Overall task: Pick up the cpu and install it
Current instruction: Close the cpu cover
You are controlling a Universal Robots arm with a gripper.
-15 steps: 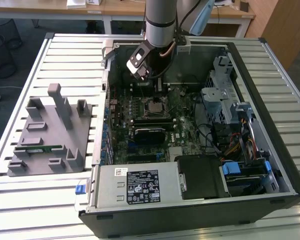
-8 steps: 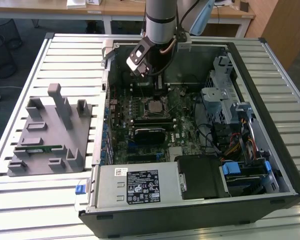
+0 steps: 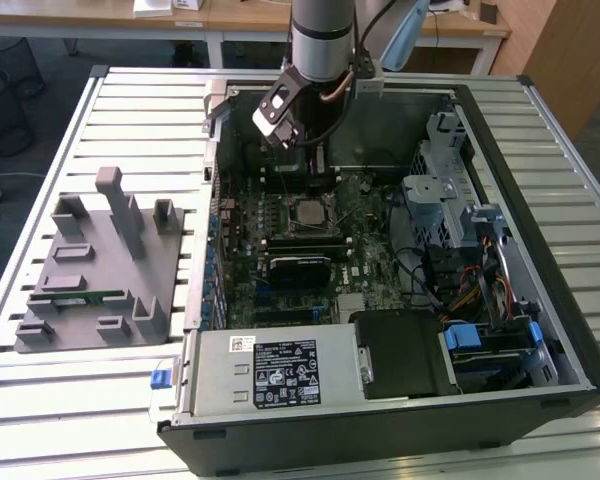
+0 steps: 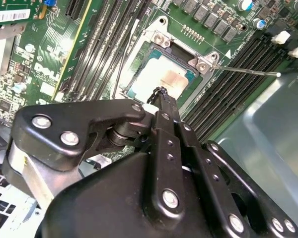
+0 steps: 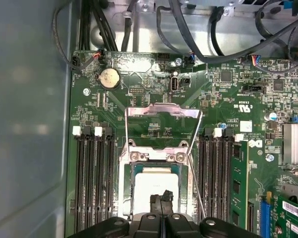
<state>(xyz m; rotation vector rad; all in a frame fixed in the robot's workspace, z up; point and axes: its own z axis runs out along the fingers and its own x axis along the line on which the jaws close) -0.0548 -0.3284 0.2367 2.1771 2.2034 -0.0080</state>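
The cpu point(image 3: 310, 212) lies flat in the open socket on the green motherboard point(image 3: 360, 250), its pale metal top facing up. Both wrist views show it just beyond my fingertips, as cpu point(image 4: 154, 74) and cpu point(image 5: 151, 186). My gripper point(image 5: 161, 197) hangs directly over the chip with its two black fingers pressed together and nothing between them; the gripper point(image 4: 161, 93) reads the same way. The socket's metal load plate point(image 5: 163, 124) is flipped up and back. Its thin wire lever point(image 4: 243, 71) sticks out to the side.
Black memory slots point(image 5: 92, 178) flank the socket on both sides. A black ribbed block point(image 3: 300, 268) sits on the board near the socket. The case wall point(image 5: 25, 124) rises close by. A grey tray point(image 3: 130, 250) with a green memory stick point(image 3: 90, 297) stands at the exterior view's left.
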